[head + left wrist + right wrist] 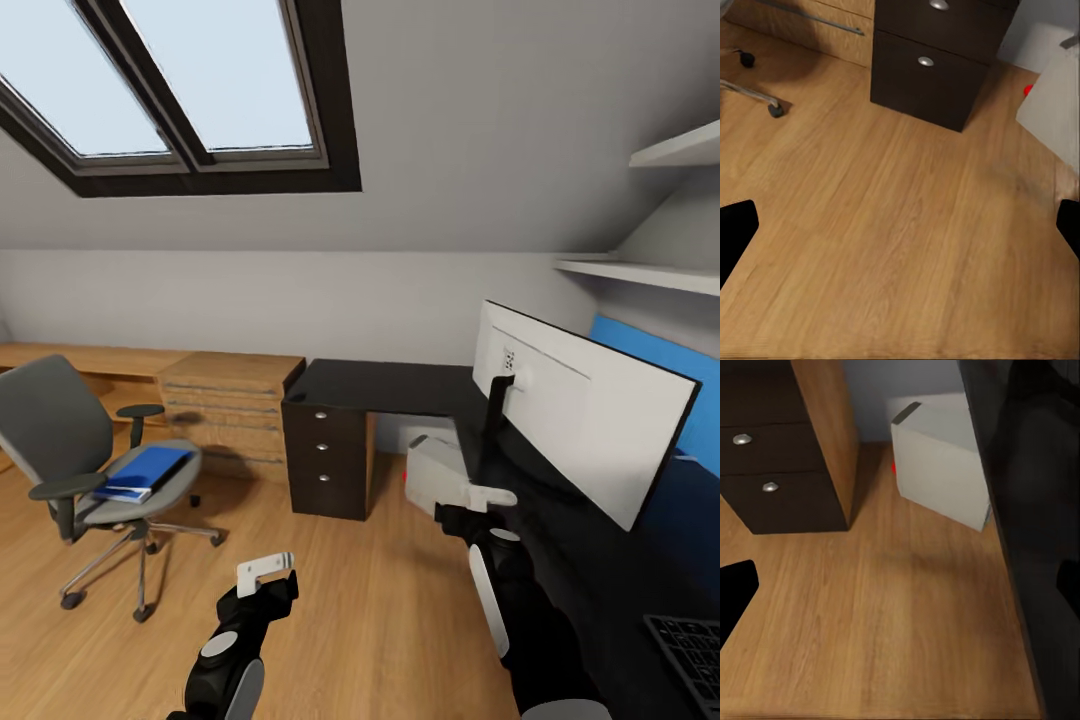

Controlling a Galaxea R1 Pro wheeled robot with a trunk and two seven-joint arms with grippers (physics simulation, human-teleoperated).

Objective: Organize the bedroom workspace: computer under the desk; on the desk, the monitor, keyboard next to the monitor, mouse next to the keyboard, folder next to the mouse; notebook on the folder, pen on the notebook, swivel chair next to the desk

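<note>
I see desk (400, 385) ahead, monitor (590, 420) on top, computer (432, 472) below, keyboard (690, 645) at near end. Swivel chair (70, 450) well left of desk, folder (148, 470) on seat. Left gripper (266, 572) and right gripper (492, 494) both spread, empty, over floor (350, 600) by desk.

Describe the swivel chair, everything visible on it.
The swivel chair stands upright on the light wood floor, apart from the desk, in front of a low wooden unit. It has a grey upholstered back and seat, black armrests and a chrome star base on black casters. The blue folder lies flat on the seat with something thin and pale-edged under its near edge; I cannot identify it. Neither gripper touches the chair.
</note>
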